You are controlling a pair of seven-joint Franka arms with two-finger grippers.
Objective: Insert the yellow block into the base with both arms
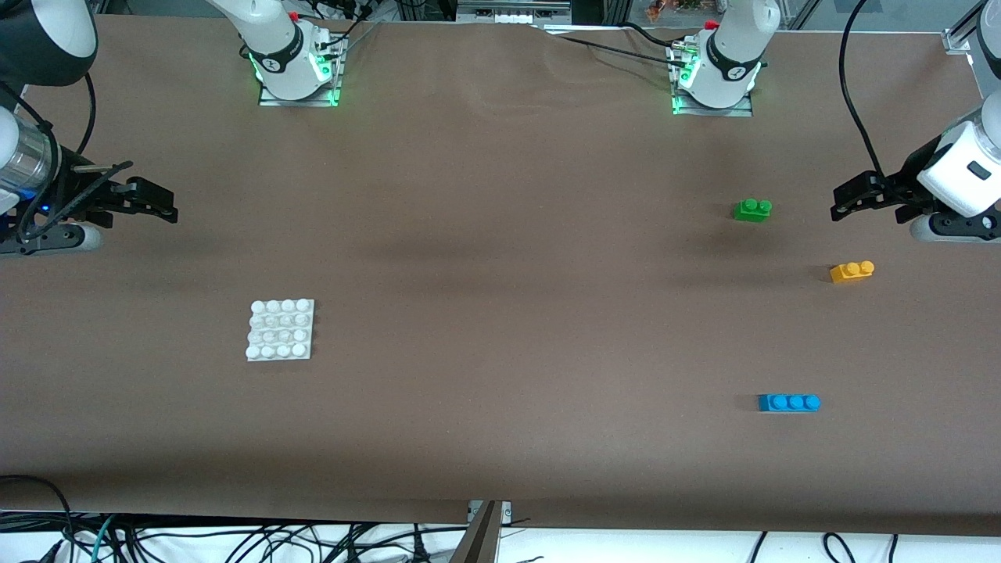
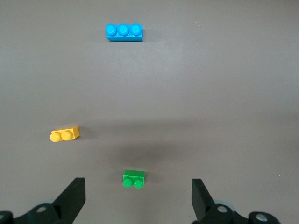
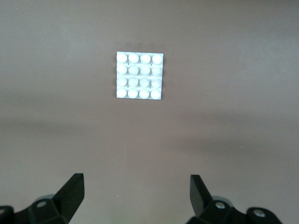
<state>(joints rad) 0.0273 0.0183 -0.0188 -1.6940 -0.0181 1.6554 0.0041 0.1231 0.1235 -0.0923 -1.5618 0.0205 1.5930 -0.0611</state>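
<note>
Left gripper (image 2: 138, 198) fingers spread wide, empty; its wrist view alone shows the yellow block (image 2: 65, 134), green brick (image 2: 133, 178) and blue brick (image 2: 124, 31) together. Right gripper (image 3: 137, 196), equally spread, sees only the base (image 3: 139, 75). Both arms wait aloft at the table's ends; block lies toward the left arm's end.

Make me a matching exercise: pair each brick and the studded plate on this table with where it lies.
Things:
1. small orange-yellow two-stud plastic brick
2. green two-stud plastic brick
3. long blue three-stud plastic brick
4. flat white square studded plastic plate

Places:
A. nearest the front camera
B. alone toward the right arm's end
C. closest to the robots' bases
D. between the other two bricks in depth, nearest the table's end

Pairs: 1-D, 2-C, 3-A, 4-B
</note>
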